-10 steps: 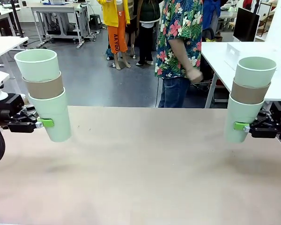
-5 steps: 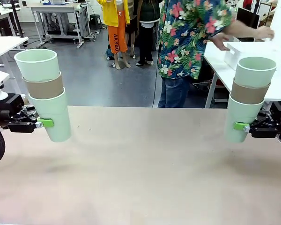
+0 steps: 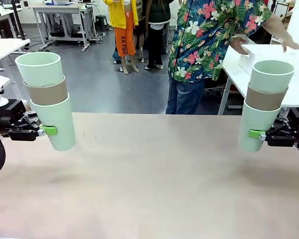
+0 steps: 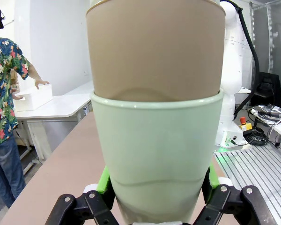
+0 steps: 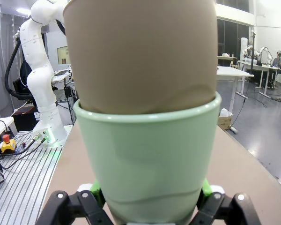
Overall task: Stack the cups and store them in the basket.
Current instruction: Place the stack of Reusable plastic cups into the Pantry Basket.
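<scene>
– Only the person (image 3: 204, 45) has moved since a second ago, leaning toward the upper right of the front frame; both arms and their cups sit as before.

– Where is the basket?

– Upper right of the front frame, on a white side table (image 3: 229, 62) behind the main one. It is the white basket (image 3: 269, 51), with one hand (image 3: 237, 45) at its left end and the other hand (image 3: 293, 46) at its right rim.

– And the left claw?

– The left claw (image 3: 49, 130) is at the left edge, clamped on the bottom cup of the left stack (image 3: 47, 99): mint below, tan in the middle, mint on top. The wrist view shows green pads pressed to both sides of that mint cup.

– Is that stack upright?

– Slightly tilted, its mouth leaning toward the left edge. It hangs above the table (image 3: 154, 179), not touching it.

– The right claw?

– At the right edge, the right claw (image 3: 256, 134) grips the lowest mint cup of the right stack (image 3: 266, 102), same order of colours. This one tips its mouth a little to the right and is also off the table.

– How far apart are the stacks?

– Well apart, at opposite sides of the frame, with bare tabletop between them.
</scene>
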Available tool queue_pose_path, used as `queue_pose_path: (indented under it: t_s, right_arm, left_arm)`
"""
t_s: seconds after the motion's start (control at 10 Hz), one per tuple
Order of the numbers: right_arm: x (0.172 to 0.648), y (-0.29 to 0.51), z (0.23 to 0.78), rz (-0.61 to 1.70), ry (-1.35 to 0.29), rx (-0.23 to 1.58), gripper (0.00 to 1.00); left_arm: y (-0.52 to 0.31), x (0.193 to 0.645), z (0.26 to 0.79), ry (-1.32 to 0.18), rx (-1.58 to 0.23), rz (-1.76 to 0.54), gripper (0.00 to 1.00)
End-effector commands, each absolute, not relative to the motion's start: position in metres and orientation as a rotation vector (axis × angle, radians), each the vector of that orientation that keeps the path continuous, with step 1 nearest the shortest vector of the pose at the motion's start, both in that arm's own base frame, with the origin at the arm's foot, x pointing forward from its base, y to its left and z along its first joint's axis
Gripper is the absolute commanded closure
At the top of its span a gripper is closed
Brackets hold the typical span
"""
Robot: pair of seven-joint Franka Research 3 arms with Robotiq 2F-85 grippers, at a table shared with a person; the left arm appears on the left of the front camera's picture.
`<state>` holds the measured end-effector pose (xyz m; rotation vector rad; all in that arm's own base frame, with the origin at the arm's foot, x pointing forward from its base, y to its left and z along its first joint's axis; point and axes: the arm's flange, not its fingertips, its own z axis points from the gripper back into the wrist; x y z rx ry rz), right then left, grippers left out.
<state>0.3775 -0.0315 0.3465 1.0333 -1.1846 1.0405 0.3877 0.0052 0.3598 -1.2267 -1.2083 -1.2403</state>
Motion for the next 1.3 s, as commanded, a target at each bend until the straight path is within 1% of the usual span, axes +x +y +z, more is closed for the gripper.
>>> queue_pose_path:
  t_s: [0.0,1.2]
  right_arm:
    - [0.3775,-0.0318,0.3495,1.041,-1.196,1.030,0.15]
    - [0.3775,-0.0318,0.3495,1.041,-1.196,1.030,0.15]
  left_arm:
    - [0.0040,0.3873,0.3625,-1.215,-1.230,-1.247,0.13]
    - [0.0040,0.3873,0.3625,-1.215,-1.230,-1.247,0.13]
